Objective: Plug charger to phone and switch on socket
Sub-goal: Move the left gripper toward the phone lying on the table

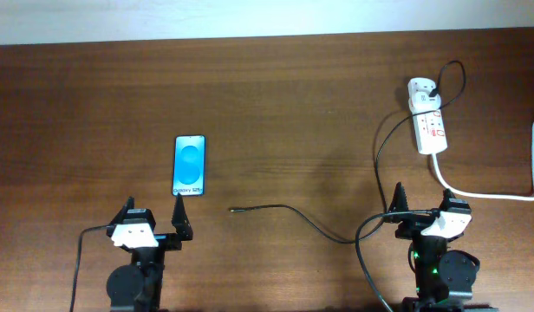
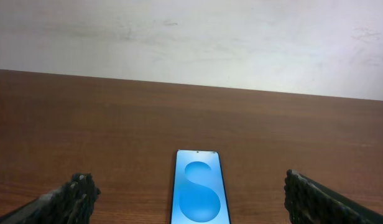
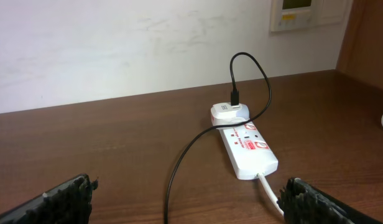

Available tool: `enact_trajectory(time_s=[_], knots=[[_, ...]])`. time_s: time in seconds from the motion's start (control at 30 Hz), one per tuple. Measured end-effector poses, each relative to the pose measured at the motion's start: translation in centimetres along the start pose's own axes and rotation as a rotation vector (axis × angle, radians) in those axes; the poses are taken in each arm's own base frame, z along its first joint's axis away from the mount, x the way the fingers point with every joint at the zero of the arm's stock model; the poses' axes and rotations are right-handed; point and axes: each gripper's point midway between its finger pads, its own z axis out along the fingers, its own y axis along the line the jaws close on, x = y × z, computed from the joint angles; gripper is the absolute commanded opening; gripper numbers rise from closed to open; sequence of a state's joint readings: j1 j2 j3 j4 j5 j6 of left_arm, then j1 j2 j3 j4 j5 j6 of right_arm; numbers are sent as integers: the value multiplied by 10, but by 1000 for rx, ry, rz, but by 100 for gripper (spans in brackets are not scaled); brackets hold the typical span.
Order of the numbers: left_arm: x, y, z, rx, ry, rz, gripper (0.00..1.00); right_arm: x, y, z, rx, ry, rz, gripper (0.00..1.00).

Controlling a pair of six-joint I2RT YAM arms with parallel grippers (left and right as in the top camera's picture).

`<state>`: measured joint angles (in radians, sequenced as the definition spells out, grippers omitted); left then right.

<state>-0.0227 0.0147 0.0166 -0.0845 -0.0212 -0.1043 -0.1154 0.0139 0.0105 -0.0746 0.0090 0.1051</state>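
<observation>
The phone (image 1: 189, 165) lies flat on the table with its blue screen up, just ahead of my open left gripper (image 1: 153, 208). In the left wrist view the phone (image 2: 201, 193) sits centred between the wide-apart fingers of the left gripper (image 2: 189, 185), untouched. The charger cable (image 1: 293, 212) runs from a white adapter (image 1: 420, 87) on the socket (image 1: 429, 121) and ends in a loose plug tip (image 1: 232, 209) on the wood. My right gripper (image 1: 421, 199) is open and empty, short of the socket (image 3: 247, 149). The black cable (image 3: 179, 168) passes between its fingers on the table.
A thick white cord (image 1: 492, 192) leaves the socket's near end and curves off to the right table edge; it shows close to the right finger as the white cord (image 3: 269, 190). A pale wall stands behind the table, with a wall panel (image 3: 297, 12) on it.
</observation>
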Motion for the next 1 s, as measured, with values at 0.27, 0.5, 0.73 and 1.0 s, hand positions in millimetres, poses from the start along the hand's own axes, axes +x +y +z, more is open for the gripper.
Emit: enact_trajectory(time_s=[0.27, 0.5, 0.73, 1.0], knots=[[0, 0, 0, -1, -2, 0, 99, 0, 0, 0, 0, 0, -1, 98], [0, 0, 0, -1, -2, 0, 99, 0, 0, 0, 0, 0, -1, 98], [-1, -1, 0, 7, -5, 0, 99, 0, 0, 0, 0, 0, -1, 98], [-36, -13, -6, 53, 13, 75, 99, 0, 0, 0, 0, 0, -1, 98]])
